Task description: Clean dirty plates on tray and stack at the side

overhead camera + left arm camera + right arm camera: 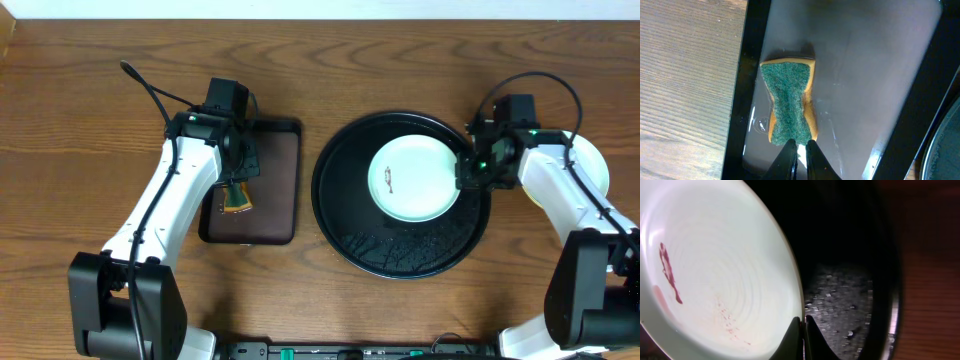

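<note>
Centrally, 1 pale mint-white round plate [412,180] is seen inside the large round glossy black tray [345,215], set toward the tray's upper right part. A thin reddish-brown smear [667,275] is carried on the plate's face, near its left side in the right wrist view, and faint reddish flecks are scattered below it. The plate's right rim is pinched by the right gripper [802,324] — its 2 fingertips are pressed together on the edge. Whether the plate is lifted off the tray floor at that edge cannot be told. The tray's floor is speckled with water drops, most thickly along its lower part.

Beyond the tray's right rim, another pale plate [592,160] is laid on the wooden table [80,100], largely covered by the right arm. Whether more than 1 is stacked there cannot be told.

To the left of the black tray, just beside it, a rectangular dark brown tray [278,190] is placed. Over it the left gripper [799,150] is held nearly shut above a green-topped yellow sponge [789,100] — the sponge is narrowed at its middle and lies unheld on the tray. The brown tray's surface is seen to be wet around the sponge.
</note>
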